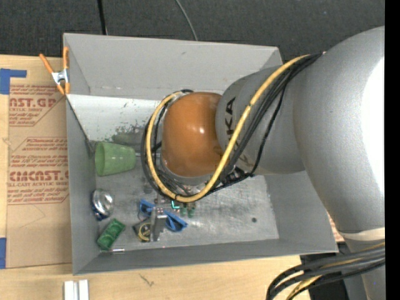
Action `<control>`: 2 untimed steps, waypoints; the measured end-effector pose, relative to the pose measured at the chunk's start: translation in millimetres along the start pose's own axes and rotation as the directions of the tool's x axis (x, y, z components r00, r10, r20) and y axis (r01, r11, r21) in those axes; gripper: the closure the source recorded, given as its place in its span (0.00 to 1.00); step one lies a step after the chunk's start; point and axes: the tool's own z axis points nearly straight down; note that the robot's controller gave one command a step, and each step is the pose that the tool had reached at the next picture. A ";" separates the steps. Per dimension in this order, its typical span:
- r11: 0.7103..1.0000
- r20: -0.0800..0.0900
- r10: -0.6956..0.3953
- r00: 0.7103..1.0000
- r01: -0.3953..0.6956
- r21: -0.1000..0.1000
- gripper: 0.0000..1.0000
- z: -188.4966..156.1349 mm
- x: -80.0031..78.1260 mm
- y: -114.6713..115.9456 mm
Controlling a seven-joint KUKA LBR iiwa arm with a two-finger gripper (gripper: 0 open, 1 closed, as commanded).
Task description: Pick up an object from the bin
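My gripper (162, 218) pokes out from under the arm's wrist at the bin's front middle, right down at a blue plastic thing (177, 224) with flat wing-like parts. A small dark ring with a gold edge (145, 231) lies just left of it. Whether anything is held is hidden from me. Further left lie a crushed silver and blue can (101, 204) and a small green ribbed piece (110, 234).
A pale green cup (114, 158) lies on its side by the bin's left wall. The arm and its orange cover hide the middle of the bin. Bare bin floor stretches to the right of the gripper.
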 end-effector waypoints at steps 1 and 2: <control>1.000 0.016 0.000 1.000 0.000 -0.004 0.00 56.3 7.8 -18.1; 1.000 0.010 0.000 1.000 0.000 -0.002 1.00 54.8 8.4 -18.2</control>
